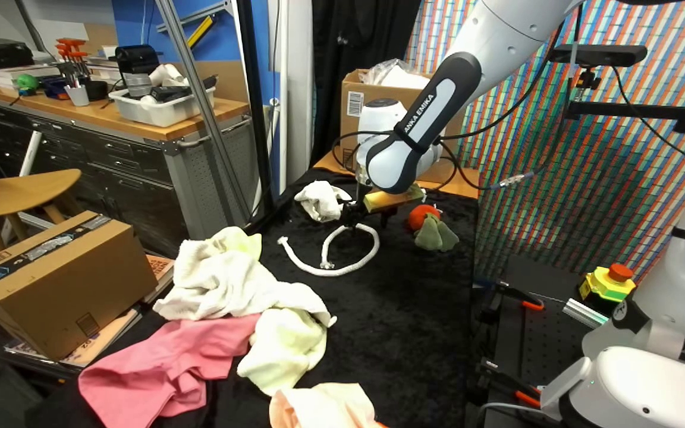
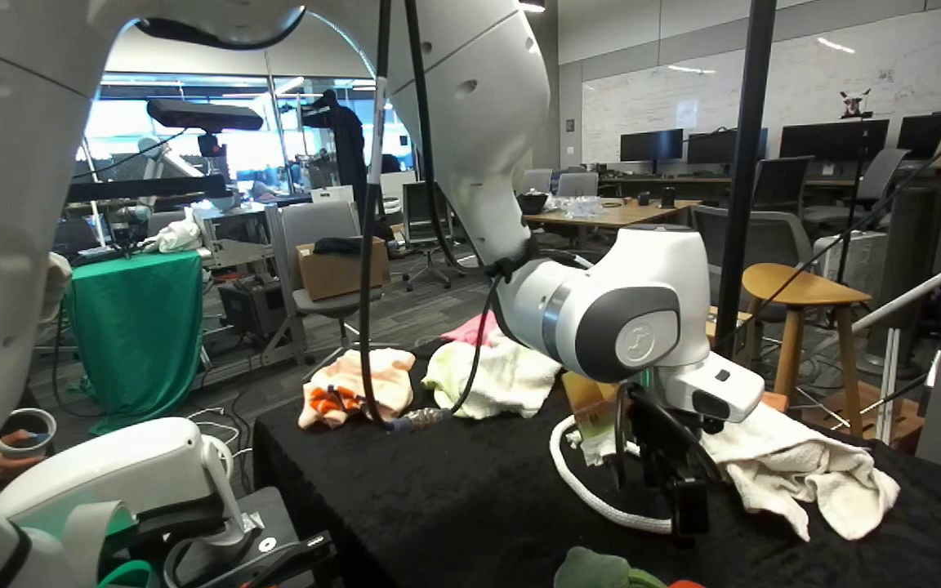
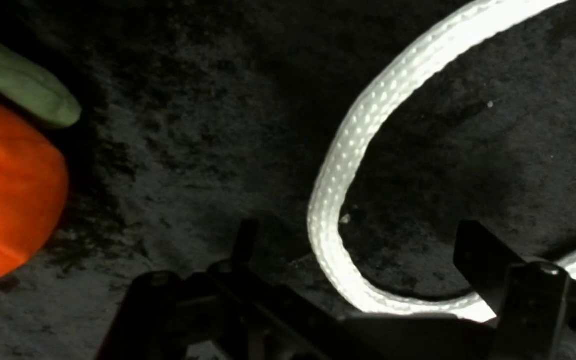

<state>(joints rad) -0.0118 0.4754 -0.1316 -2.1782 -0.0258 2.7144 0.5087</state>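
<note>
In the wrist view the hand stood spread wide, a bend of the white rope showing within its span. In an exterior view the rope lay curled on the far part of the black-draped counter, a crumpled white cloth left of the hand, a round orange thing to the right, and a pink cloth near left.

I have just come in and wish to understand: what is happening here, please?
A robot arm has its open pincer close to a white rope lying curved on a black-covered table. In the wrist view the rope's bend shows between the jaws, but no grip is visible; whether they touch it, I cannot tell. An orange thing, a green thing and crumpled cloths lie about.
</note>
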